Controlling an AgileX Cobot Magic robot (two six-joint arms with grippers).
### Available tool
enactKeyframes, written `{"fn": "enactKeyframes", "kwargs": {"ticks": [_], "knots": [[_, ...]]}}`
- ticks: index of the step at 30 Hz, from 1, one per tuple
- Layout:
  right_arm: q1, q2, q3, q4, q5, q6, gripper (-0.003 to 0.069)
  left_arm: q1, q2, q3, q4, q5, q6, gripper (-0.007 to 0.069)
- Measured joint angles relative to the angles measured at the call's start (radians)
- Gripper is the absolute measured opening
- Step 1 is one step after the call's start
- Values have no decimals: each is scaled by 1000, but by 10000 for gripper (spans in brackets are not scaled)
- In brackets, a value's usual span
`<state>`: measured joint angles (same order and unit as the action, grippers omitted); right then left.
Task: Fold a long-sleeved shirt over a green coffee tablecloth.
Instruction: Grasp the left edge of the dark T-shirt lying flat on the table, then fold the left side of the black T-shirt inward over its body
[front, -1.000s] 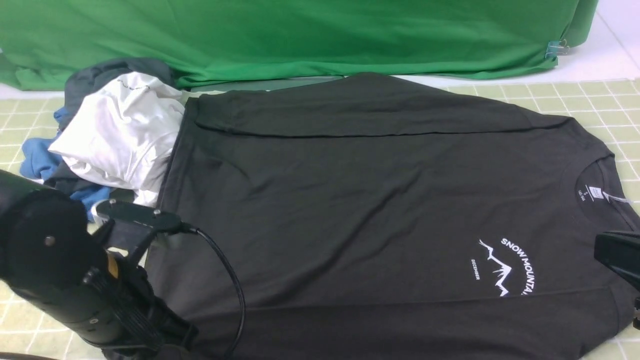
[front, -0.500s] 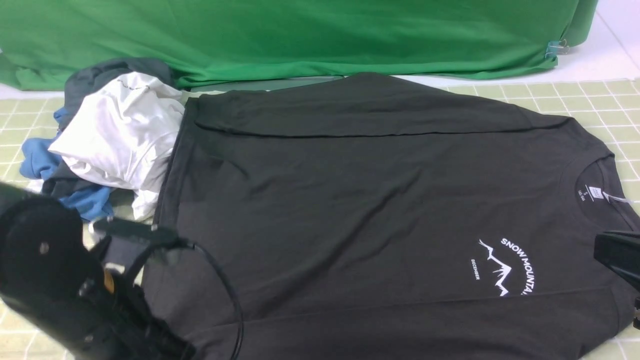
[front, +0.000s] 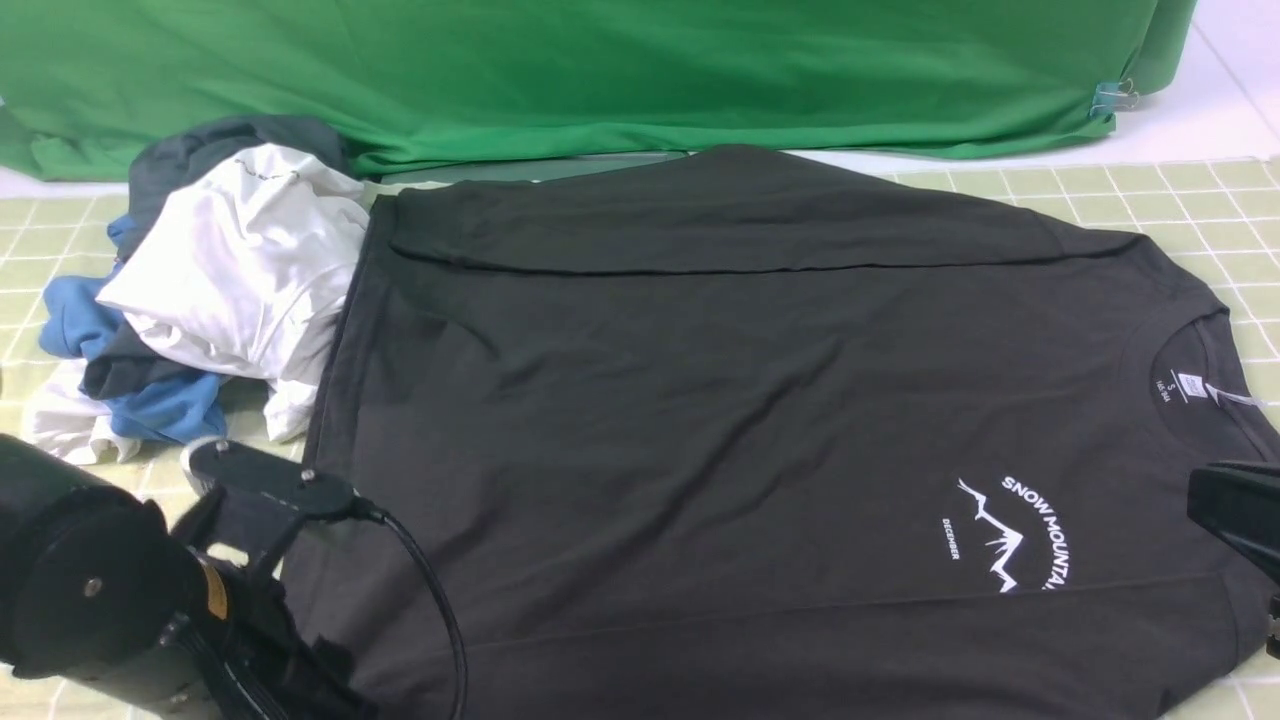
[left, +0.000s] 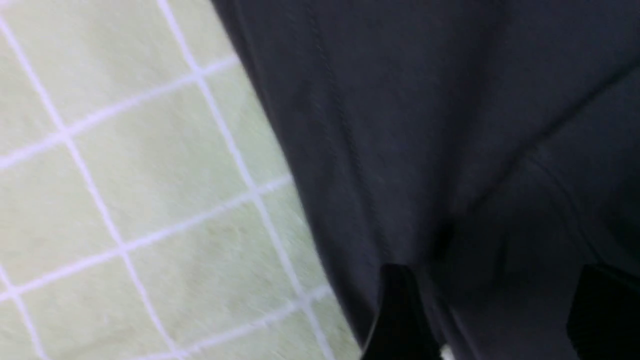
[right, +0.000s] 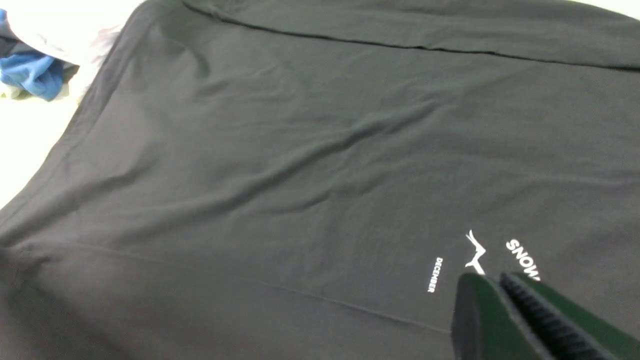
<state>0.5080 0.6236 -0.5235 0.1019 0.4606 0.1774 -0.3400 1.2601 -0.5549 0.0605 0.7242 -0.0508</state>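
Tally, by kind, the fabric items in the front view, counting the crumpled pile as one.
Black long-sleeved shirt: 1
Checked pale-green tablecloth: 1
Plain bright green sheet: 1
Garment heap: 1
Total: 4

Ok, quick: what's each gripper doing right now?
Left gripper: open, jaws apart over the shirt, holding nothing.
Right gripper: closed, nothing visible between its jaws.

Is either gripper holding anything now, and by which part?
Nothing is held. The left gripper stands open at the edge of the black long-sleeved shirt; the right gripper is shut, empty, near its white print.
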Motion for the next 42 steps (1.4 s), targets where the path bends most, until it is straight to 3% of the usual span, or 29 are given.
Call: {"fn": "enactKeyframes", "kwargs": {"ticks": [17, 24, 28, 31, 33, 42], "knots": [[0, 0, 0, 0, 5, 0, 67, 0, 146, -15, -47, -35, -33, 417], [0, 0, 0, 0, 20, -2, 70, 0, 146, -29, -74, -12, -33, 330], [0, 0, 0, 0, 22, -2, 70, 0, 146, -29, -77, -4, -33, 217], [0, 0, 0, 0, 23, -2, 70, 0, 146, -30, -77, 14, -20, 74], [0, 0, 0, 0, 23, -2, 70, 0, 146, -41, -78, 33, -10, 31], [0, 0, 0, 0, 22, -2, 70, 0, 128, -168, -81, 178, 8, 14]]}}
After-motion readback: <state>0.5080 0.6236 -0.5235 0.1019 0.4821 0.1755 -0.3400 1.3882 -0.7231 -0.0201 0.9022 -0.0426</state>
